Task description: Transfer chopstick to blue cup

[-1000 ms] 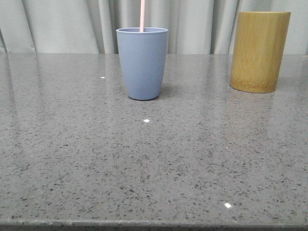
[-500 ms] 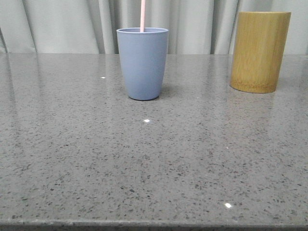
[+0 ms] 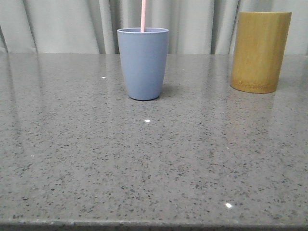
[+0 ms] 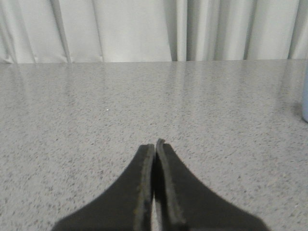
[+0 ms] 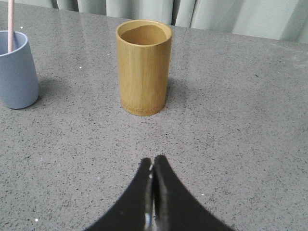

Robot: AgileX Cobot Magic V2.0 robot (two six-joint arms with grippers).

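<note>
Chopstick (image 3: 143,15) upright in blue cup (image 3: 143,63), seemingly well apart from both closed, empty pincers.

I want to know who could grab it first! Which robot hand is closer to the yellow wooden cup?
Right, probably. The right gripper faces the bamboo cup directly; the left gripper sees mostly bare table.

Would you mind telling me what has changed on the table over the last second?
Nothing visibly changed. The thin pale pink chopstick stands in the matte periwinkle-blue cup as before, and the tan bamboo cylinder sits where it was on the grey speckled table.
</note>
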